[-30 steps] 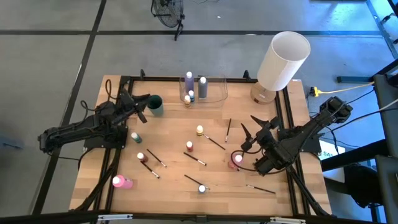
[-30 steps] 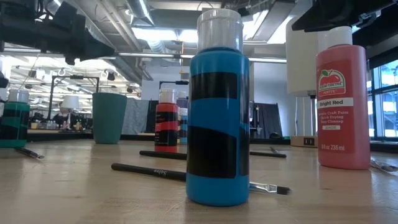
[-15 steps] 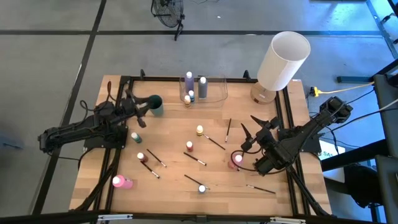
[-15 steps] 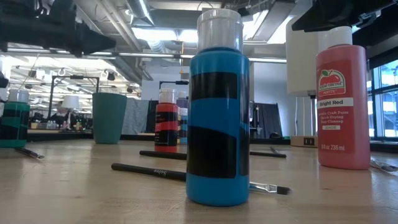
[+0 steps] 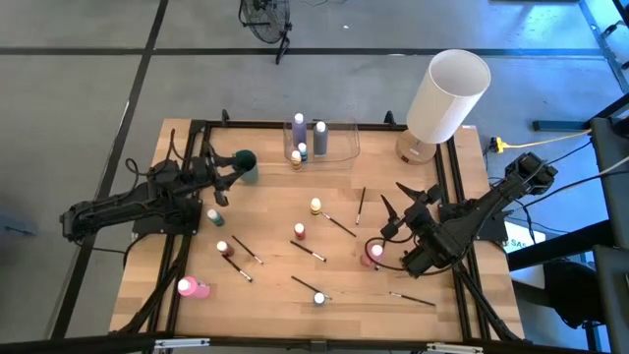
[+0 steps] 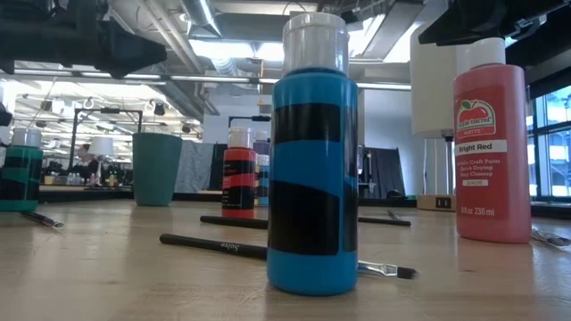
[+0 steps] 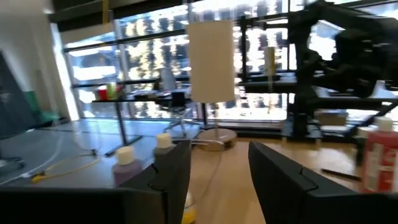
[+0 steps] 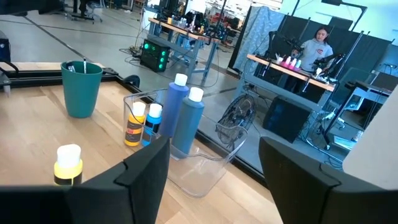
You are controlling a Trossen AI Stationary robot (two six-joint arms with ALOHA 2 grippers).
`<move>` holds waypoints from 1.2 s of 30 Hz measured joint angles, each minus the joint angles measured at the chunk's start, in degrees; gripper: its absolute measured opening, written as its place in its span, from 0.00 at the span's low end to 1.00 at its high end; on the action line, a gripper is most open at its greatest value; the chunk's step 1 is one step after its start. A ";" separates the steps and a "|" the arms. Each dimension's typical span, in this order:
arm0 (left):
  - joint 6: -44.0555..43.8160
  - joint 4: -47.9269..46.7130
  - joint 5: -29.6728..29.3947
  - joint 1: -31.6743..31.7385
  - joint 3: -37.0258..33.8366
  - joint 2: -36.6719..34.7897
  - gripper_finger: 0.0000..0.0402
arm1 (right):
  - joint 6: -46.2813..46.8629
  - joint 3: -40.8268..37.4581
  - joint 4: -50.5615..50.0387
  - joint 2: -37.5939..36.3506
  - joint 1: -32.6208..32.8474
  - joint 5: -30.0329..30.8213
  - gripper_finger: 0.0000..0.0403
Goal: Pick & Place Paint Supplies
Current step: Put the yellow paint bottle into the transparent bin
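Note:
Paint bottles stand scattered on the wooden table: a yellow one [image 5: 315, 206], a red one [image 5: 300, 231], a green one [image 5: 214, 216], a blue one [image 5: 319, 297] [image 6: 312, 169] and a bright red one [image 5: 373, 253] [image 6: 491, 147]. A pink bottle [image 5: 192, 287] stands upright. Several thin dark brushes [image 5: 340, 225] [image 6: 214, 245] lie flat among them. My left gripper [image 5: 222, 177] [image 7: 217, 168] is open and hovers beside a teal cup [image 5: 244, 163] [image 8: 81, 87]. My right gripper [image 5: 393, 202] [image 8: 214, 180] is open above the table's right part, next to the bright red bottle.
A clear plastic container [image 5: 334, 143] [image 8: 205, 168] at the far edge holds a few bottles [image 5: 298, 123]. A large white cylinder [image 5: 447, 93] stands at the far right corner. The teal cup has a brush [image 8: 84, 64] in it. A black frame [image 5: 295, 125] rims the table.
My left gripper has shifted slightly toward the near edge beside the teal cup; in the low view its arm has moved up a little. The right arm and all bottles and brushes have stayed put.

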 joint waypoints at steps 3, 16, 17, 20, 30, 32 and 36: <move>-3.63 0.00 0.29 0.00 0.00 0.00 0.42 | 0.00 0.00 0.01 0.00 0.00 0.00 0.62; -11.45 1.32 0.31 0.07 0.00 0.00 0.68 | 0.00 0.00 0.59 0.01 -1.47 0.00 0.62; -12.55 2.11 0.86 0.07 0.00 0.00 0.69 | -0.09 0.00 0.59 0.01 -1.51 -0.09 0.62; -13.32 4.72 5.37 0.07 0.00 0.00 0.69 | -1.06 0.00 0.69 0.01 -1.51 -0.83 0.62; -11.15 8.15 5.37 -0.15 1.96 0.37 0.68 | -8.01 0.00 1.85 0.01 -1.51 -1.33 0.62; -9.28 8.29 5.41 -0.92 3.57 1.20 0.68 | -8.93 0.00 2.36 0.01 -1.51 -1.31 0.62; -5.69 7.52 5.31 -3.20 7.25 4.63 0.68 | -8.99 0.00 2.99 0.01 -1.51 -0.85 0.60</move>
